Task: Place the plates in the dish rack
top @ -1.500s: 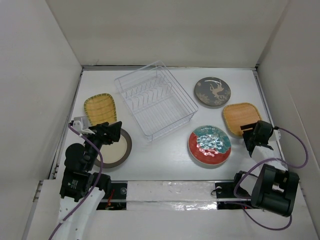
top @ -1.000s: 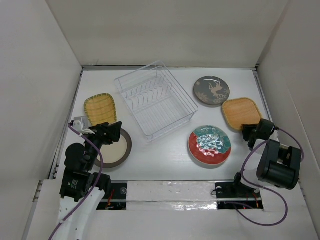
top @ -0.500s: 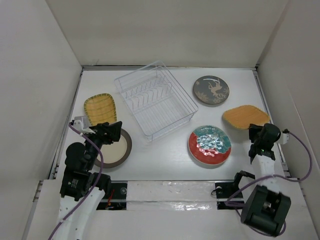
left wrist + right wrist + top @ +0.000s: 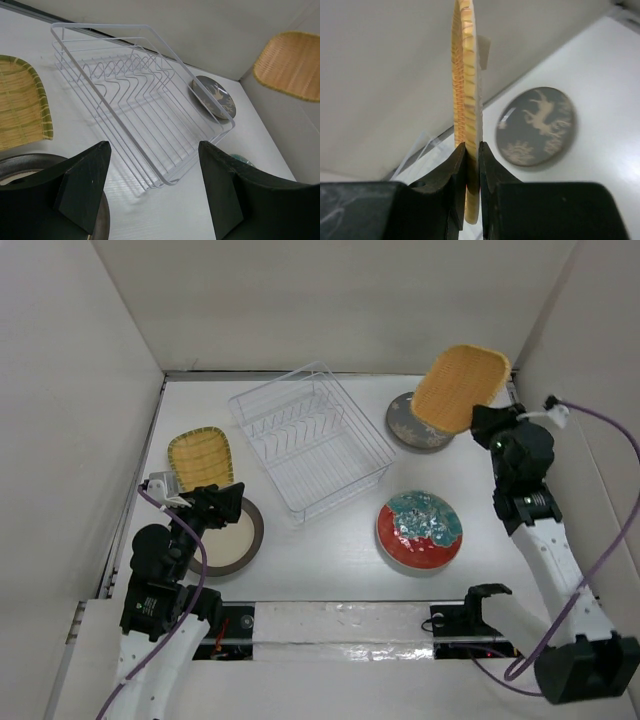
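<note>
1. White table (image 4: pixel 330 575) with pale walls boxing it in is holding the whole setup. The dish rack (image 4: pixel 310 440), a see-through wire basket with a row of upright prongs, is sitting at an angle towards the back middle.
2. The orange plate (image 4: pixel 458 388), rounded-square with a woven-looking texture, is hanging in the air at the back right. It's tipping up on edge and partly covering the dark grey plate (image 4: pixel 403 428) in the top view.
3. The right gripper (image 4: pixel 472 150) is pinching the orange plate's lower edge, with a finger pressing on each face. Its arm is reaching up and out towards the back right corner.
4. The dark grey plate with its pale pattern is lying flat on the table right of the rack. The red-rimmed teal plate (image 4: pixel 420 530) is lying flat nearer the arms.
5. The yellow ribbed plate (image 4: pixel 200 457) is lying left of the rack, with the brown-rimmed cream plate (image 4: pixel 240 540) just in front of it.
6. The left gripper (image 4: pixel 152 150) is hovering high over the cream plate, jaws spread wide and gripping nothing, pointing at the rack. Its arm is staying folded close to its base.
</note>
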Tool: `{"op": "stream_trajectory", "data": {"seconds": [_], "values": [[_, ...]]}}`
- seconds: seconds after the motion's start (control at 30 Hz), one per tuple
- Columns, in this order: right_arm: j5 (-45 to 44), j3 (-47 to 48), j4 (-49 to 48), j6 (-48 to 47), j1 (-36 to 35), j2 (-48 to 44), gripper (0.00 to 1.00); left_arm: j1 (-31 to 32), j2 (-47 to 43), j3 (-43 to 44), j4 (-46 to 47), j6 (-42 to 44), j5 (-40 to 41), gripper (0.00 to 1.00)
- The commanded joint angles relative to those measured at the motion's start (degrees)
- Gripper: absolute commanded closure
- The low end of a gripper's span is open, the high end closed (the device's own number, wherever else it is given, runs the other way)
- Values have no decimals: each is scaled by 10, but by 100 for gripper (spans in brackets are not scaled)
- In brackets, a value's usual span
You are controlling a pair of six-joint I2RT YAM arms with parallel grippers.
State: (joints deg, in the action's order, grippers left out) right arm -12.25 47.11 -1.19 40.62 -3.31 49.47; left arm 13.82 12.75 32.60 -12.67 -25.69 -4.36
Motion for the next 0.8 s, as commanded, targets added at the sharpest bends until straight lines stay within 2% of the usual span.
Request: {"op": "stream_trajectory", "data": {"seconds": [0.0,0.1,0.23,0.3,0.33,0.43,0.57,0.77], "values": [[45,117,-112,-126,-106,102,100,4,12,0,31,5,-5,32],[25,212,-137,-216,-194,225,100,4,17,-1,31,5,-5,32],[43,351,-153,-326,-246,377,100,4,24,0,29,6,-3,32],[47,415,-134,-372,-252,460,100,4,26,-1,30,6,-3,32],[47,482,-122,-381,-253,486,100,4,29,0,30,6,-4,32],[43,570,-85,-415,-253,568,100,4,34,0,29,6,-1,32],[33,671,-41,-451,-258,622,100,4,39,0,29,6,3,32],[34,698,-3,-462,-258,628,100,4,47,-1,32,6,2,32]]}}
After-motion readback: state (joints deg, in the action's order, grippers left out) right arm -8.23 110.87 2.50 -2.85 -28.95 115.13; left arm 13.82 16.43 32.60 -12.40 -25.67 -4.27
